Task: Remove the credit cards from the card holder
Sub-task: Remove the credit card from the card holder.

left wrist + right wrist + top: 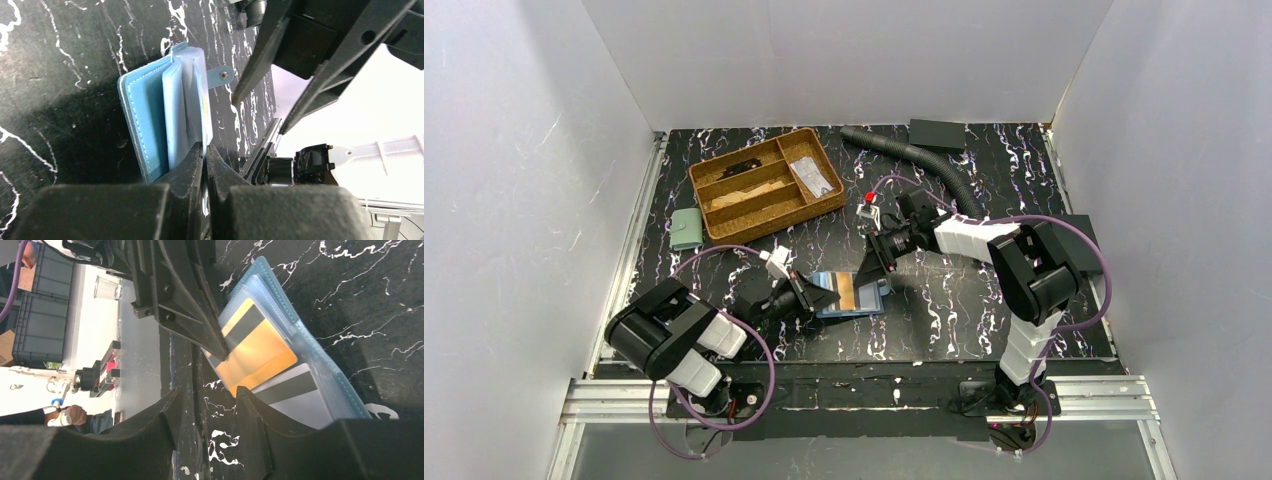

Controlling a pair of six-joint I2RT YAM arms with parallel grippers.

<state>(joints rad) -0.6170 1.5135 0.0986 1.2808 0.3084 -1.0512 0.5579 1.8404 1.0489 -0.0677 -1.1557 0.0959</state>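
Observation:
The teal-blue card holder [871,298] lies open on the black marbled table, its pale inner leaves [177,110] fanned up. An orange credit card [255,347] with a black stripe and a whitish-grey credit card [300,395] sit in its clear sleeves. My left gripper [205,150] is shut on the thin near edge of an inner leaf, at the holder's left side [814,297]. My right gripper [207,400] hangs open just over the holder's right part [876,262]. One of its fingertips [247,397] is by the orange card's corner, with only table between the fingers.
A wicker tray [749,152] with compartments stands at the back left, and a pale green pouch [687,228] lies beside it. A black ribbed hose [914,155] and a black box [937,133] lie at the back. The small red-topped item [869,205] is part of the right gripper.

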